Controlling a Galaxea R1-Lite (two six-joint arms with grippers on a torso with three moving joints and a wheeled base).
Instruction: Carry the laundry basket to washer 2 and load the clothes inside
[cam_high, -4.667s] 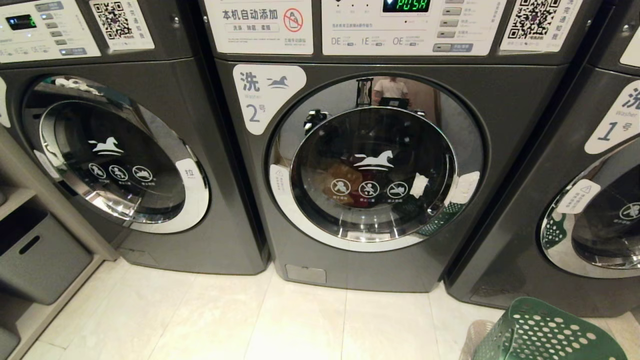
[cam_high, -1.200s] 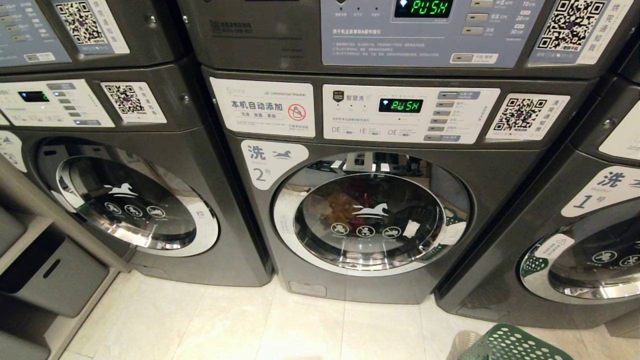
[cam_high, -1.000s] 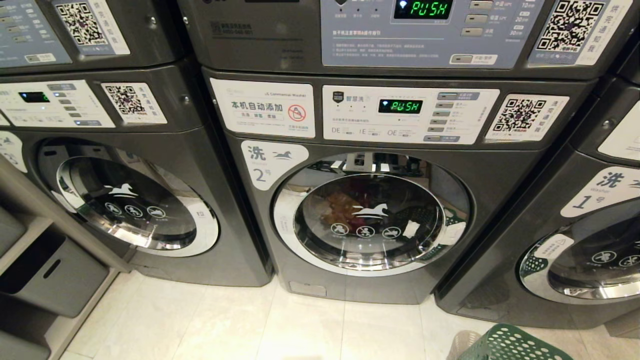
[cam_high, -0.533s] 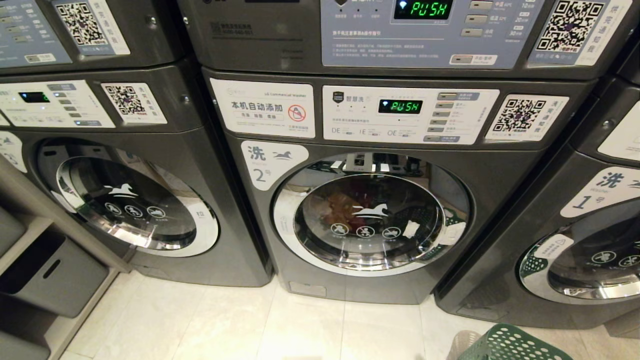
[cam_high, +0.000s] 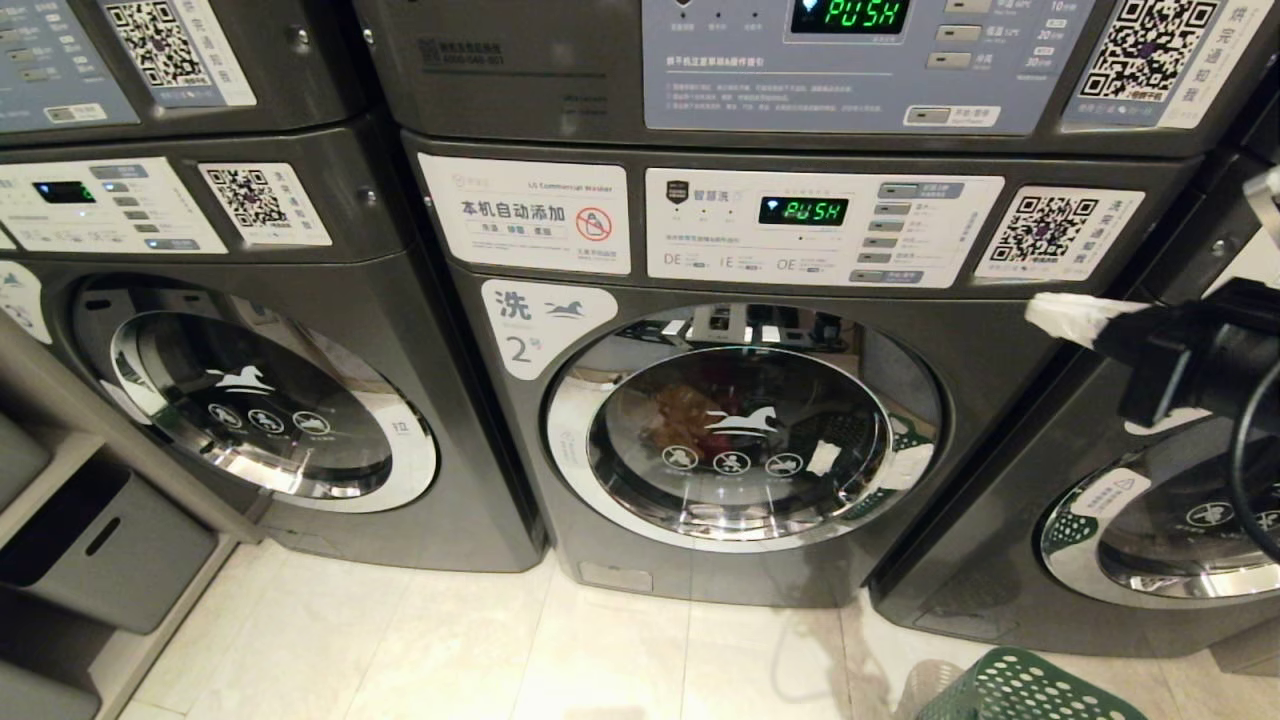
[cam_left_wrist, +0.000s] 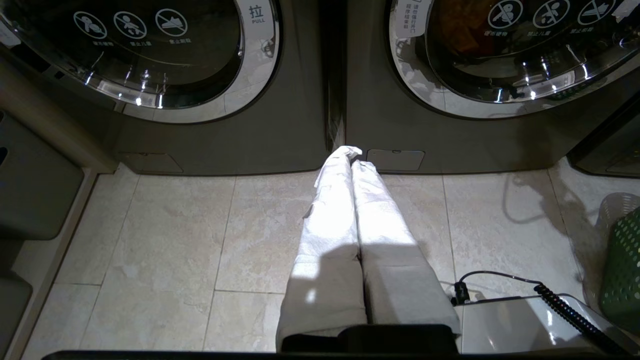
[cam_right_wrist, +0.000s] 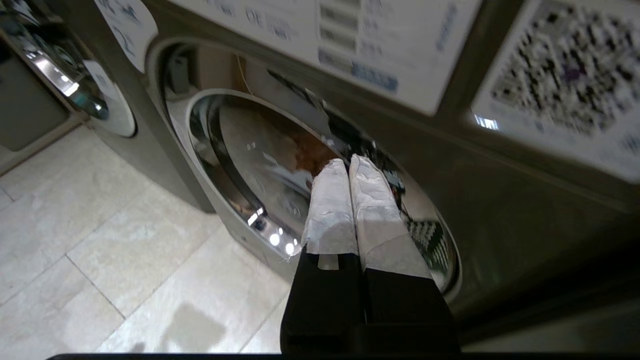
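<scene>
Washer 2 (cam_high: 740, 420): it fills the centre of the head view; the white label with the blue horse and the numeral 2 is at the upper left of its round door. The chrome-rimmed glass door is closed.
Display (cam_high: 802, 210): green letters "PUSH" are lit on the panel above the door.
Clothes (cam_high: 685, 415): an orange-brown cloth and something dark red are seen dimly behind the door glass, in the left part of the drum. I cannot tell the single pieces.
Laundry basket (cam_high: 1020, 688): only its green perforated rim shows, at the lower right edge of the head view, on the tiled floor (cam_high: 450, 650), apart from washer 2.
Right gripper (cam_high: 1060, 315): it enters from the right edge of the head view, at the height of the top of the door, in front of the right side of washer 2. Its two white-wrapped fingers (cam_right_wrist: 330, 205) are pressed together and they grasp nothing.
Left gripper (cam_left_wrist: 350, 155): low over the floor, pointing at the gap between washer 2 and the washer on its left (cam_high: 250, 400). The fingers are clenched together, with nothing between them.
Washer 1 (cam_high: 1150, 500): at the right edge of the head view, partly behind the right arm.
</scene>
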